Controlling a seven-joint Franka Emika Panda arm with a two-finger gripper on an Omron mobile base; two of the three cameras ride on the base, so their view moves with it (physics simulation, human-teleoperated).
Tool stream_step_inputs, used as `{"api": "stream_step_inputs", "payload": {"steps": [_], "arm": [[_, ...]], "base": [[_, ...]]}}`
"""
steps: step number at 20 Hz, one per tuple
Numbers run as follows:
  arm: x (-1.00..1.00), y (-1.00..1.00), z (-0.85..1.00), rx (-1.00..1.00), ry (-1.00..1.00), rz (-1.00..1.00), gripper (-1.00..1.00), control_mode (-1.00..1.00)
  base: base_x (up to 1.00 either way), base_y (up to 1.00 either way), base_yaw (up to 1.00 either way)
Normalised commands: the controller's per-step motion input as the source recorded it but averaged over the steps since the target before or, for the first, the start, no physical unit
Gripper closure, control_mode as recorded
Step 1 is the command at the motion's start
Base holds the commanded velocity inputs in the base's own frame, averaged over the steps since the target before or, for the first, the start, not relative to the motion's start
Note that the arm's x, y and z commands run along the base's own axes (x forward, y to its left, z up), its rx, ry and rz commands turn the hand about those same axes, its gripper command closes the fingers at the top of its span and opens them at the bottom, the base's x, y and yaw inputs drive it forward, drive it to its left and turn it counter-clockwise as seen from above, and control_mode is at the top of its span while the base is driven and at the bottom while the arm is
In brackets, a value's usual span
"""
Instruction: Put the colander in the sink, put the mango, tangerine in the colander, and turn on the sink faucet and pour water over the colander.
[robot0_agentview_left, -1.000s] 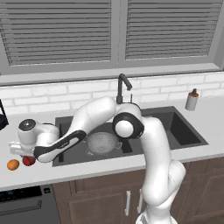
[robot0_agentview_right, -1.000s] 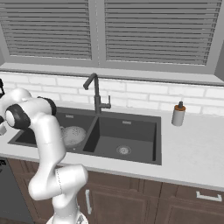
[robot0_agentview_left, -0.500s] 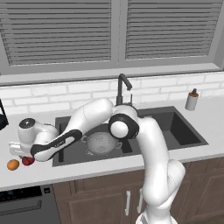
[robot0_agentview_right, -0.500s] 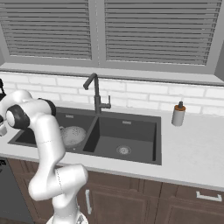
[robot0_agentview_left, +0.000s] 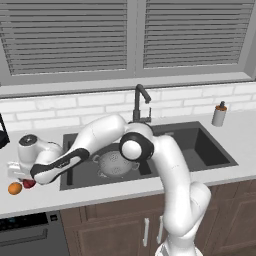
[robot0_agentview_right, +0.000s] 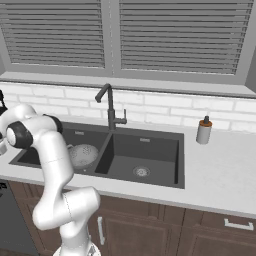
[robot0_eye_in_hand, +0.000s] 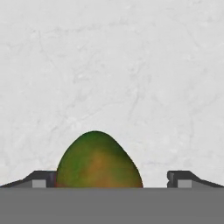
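Observation:
The silvery colander (robot0_agentview_left: 116, 163) (robot0_agentview_right: 82, 155) sits in the left basin of the dark sink (robot0_agentview_left: 200, 146) (robot0_agentview_right: 150, 150). On the counter left of the sink lie the dark red mango (robot0_agentview_left: 29, 183) and, just left of it, the orange tangerine (robot0_agentview_left: 15, 188). My gripper (robot0_agentview_left: 22, 176) hangs directly over the mango. In the hand view the gripper (robot0_eye_in_hand: 111, 180) is open, and the mango (robot0_eye_in_hand: 98, 161) sits between the fingertips (robot0_eye_in_hand: 40, 179), nearer the left one, with a gap on the right. The dark gooseneck faucet (robot0_agentview_left: 141, 102) (robot0_agentview_right: 109, 105) stands behind the sink with no water running.
A soap dispenser bottle (robot0_agentview_left: 219, 115) (robot0_agentview_right: 203, 131) stands on the counter right of the sink. My own arm arches over the left basin from the right. A dark object (robot0_agentview_left: 2, 132) sits at the far left edge by the tiled wall.
The hand has slid a little to the left over the left counter. The jaws have stayed wide apart, and the mango has been pushed a little left, while the tangerine and colander have not moved.

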Motion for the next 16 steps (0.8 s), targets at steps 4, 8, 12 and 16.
{"api": "stream_step_inputs", "payload": {"steps": [4, 8, 12, 16], "arm": [[0.0, 0.09, -0.24, 0.0, 0.06, 0.0, -1.0, -1.0], [0.0, 0.01, -0.22, 0.0, 0.07, 0.0, -1.0, -1.0], [0.02, 0.0, -0.18, 0.0, 0.02, 0.0, -1.0, -1.0], [0.01, 0.0, -0.16, 0.0, 0.0, 0.0, 1.0, -1.0]], "base": [[0.0, 0.0, 0.0], [0.0, 0.0, 0.0], [0.0, 0.0, 0.0], [0.0, 0.0, 0.0]]}}
